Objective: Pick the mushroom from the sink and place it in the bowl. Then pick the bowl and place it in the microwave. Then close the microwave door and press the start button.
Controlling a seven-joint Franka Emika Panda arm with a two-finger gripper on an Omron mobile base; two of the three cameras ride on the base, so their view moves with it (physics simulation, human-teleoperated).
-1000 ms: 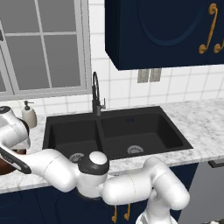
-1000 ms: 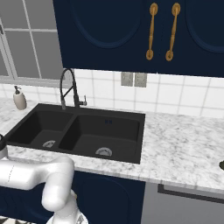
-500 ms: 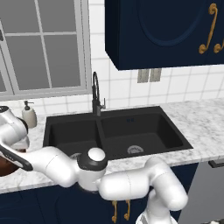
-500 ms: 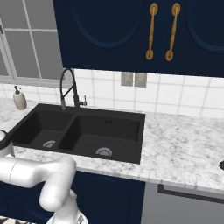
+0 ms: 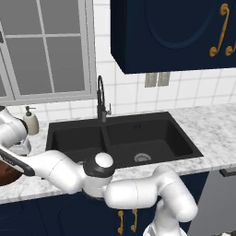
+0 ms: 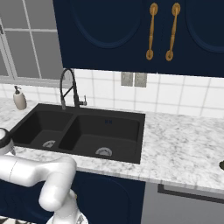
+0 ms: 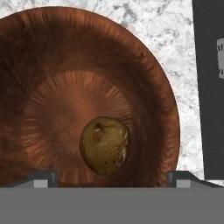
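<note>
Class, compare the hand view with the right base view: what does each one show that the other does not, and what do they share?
Hand view alone: the mushroom lying inside the brown bowl, seen between the fingertips of the open gripper. Right base view alone: the tap, the soap dispenser, both sink basins and the blue cabinets. Shared: the marble counter and the sink's dark edge.
</note>
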